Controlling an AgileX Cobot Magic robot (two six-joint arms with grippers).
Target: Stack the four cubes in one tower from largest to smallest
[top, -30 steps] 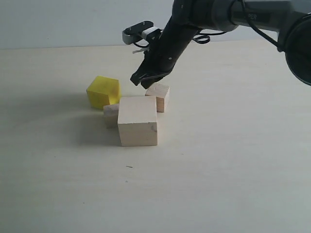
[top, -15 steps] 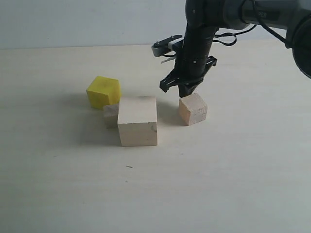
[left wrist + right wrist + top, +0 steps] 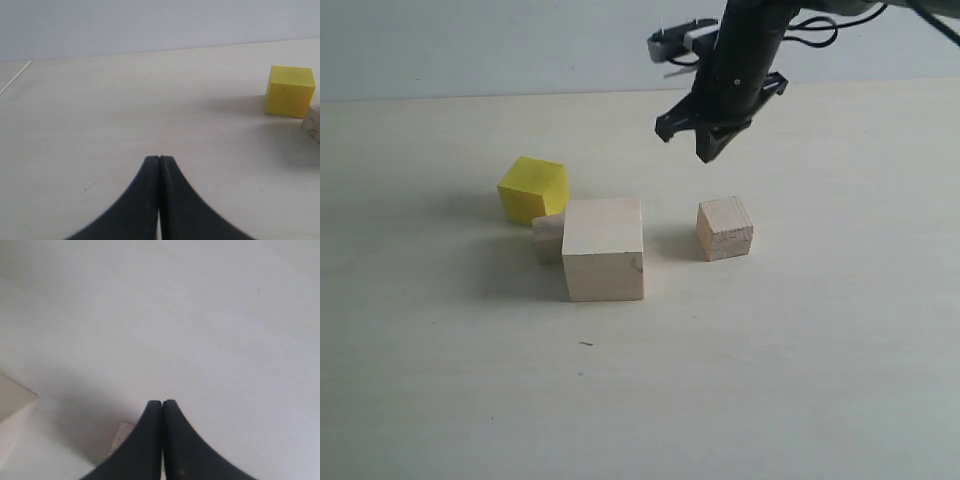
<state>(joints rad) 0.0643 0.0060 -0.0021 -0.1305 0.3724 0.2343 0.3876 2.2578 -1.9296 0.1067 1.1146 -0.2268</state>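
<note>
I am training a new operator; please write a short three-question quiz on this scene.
1. True or false: the right gripper holds the smaller pale wood cube.
2. In the exterior view, which cube is partly hidden behind the big pale wood cube? A: yellow cube. B: tiny pale wood cube. C: smaller pale wood cube.
3. How many cubes rest on another cube?
Key: 1 false; 2 B; 3 none.
</note>
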